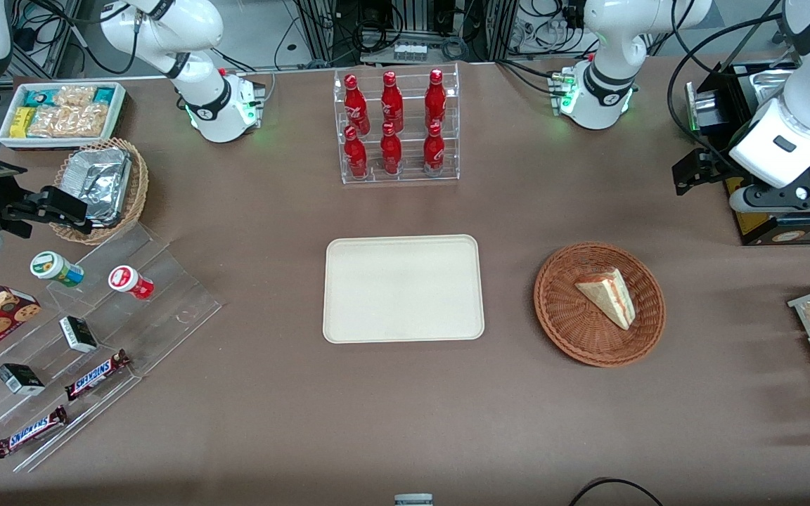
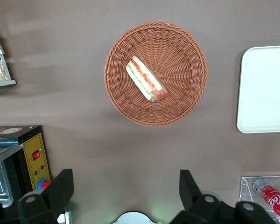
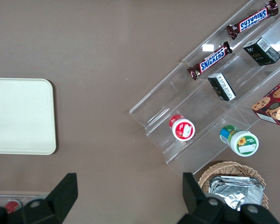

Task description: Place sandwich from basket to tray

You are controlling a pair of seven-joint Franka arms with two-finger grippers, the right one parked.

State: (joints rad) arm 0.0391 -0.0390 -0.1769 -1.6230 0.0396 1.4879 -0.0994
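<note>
Start of the transfer. The sandwich [image 1: 607, 295] lies on its side in the round brown basket [image 1: 574, 337], somewhat off centre, toward the working arm's end of the table; the cream tray [image 1: 403, 288] lies bare beside the basket, near but not touching it. My gripper [image 2: 123, 193] hangs high above the table, farther from the front camera than the basket, holding nothing, its two fingers [image 2: 60, 189] spread wide.

Handling, as I judge it: the wedge looks light and soft, bread over red and green filling, so it should squash or shed layers under a hard pinch. The wrist view shows a glossy film at one end; whether the whole wedge is wrapped I cannot tell. I would close across the two flat bread faces near the thick middle, gently, and avoid the tapered tip and the layered edge.
</note>
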